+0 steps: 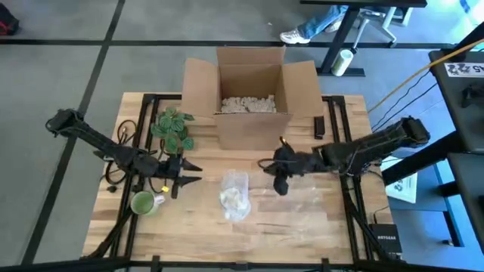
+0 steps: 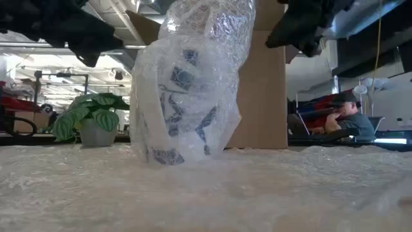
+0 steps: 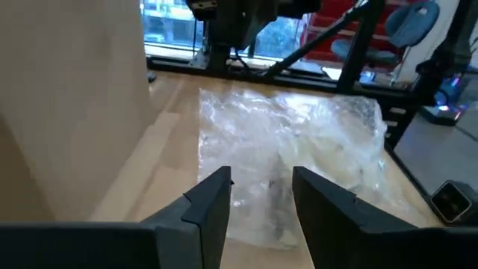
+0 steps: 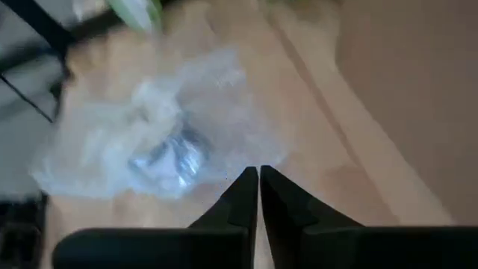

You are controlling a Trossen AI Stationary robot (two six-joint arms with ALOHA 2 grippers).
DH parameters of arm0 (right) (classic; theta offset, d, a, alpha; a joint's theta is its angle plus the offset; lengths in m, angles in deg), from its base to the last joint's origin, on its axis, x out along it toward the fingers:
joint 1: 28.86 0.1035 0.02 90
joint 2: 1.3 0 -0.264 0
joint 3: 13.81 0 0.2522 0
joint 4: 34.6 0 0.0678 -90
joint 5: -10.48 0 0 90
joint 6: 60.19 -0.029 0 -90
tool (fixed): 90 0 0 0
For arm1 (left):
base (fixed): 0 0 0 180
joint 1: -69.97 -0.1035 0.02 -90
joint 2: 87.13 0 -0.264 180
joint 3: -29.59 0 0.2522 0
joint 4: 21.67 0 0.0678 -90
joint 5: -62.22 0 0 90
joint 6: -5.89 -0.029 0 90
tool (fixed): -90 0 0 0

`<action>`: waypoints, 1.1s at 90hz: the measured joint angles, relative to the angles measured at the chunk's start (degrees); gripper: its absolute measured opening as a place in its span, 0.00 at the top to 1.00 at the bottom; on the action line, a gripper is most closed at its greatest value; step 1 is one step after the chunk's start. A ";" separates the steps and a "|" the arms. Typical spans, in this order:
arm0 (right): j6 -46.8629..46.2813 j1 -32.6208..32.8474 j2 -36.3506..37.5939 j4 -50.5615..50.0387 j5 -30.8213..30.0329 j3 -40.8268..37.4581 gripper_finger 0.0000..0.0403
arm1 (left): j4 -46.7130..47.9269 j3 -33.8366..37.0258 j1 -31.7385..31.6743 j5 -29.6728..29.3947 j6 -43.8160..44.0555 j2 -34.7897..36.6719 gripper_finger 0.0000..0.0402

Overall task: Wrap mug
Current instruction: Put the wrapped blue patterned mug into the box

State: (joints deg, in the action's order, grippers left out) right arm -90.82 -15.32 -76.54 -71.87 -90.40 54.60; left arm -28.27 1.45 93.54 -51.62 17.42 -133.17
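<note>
Standing upright near the middle of the wooden surface [image 1: 302,219], your mug [image 1: 235,195] was already swathed in bubble wrap [image 2: 193,71] — the low view showed its blue-and-white pattern through the clear film, with the wrap bunched loosely above the rim. You had the left pincer [image 1: 189,172] hanging just to the mug's left, its fingers [image 3: 213,205] spread apart with nothing between them, pointed toward the bundle. The right pincer [image 1: 276,175] sat just to the mug's right, a little farther back, and its wrist view showed the two fingers [image 4: 243,198] pressed together, empty, aimed down at the wrapped mug. Neither pincer was touching the wrap. Behind the mug stood an open cardboard box [image 1: 253,94] holding pale packing fill, and a small potted plant [image 1: 174,127] sat to the box's left. A green cup [image 1: 144,202] lay near the left arm — close to the surface's left edge. A person [image 2: 347,119] was seated in the room beyond.
</note>
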 joint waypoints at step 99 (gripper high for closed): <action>5.33 -1.62 -40.92 -31.53 14.17 52.79 0.68 | 4.87 0.00 0.97 2.73 2.75 -0.04 0.68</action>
State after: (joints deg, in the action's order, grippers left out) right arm -85.49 -16.94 -117.46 -103.40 -76.23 107.40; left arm -23.40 1.45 94.51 -48.89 20.17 -133.22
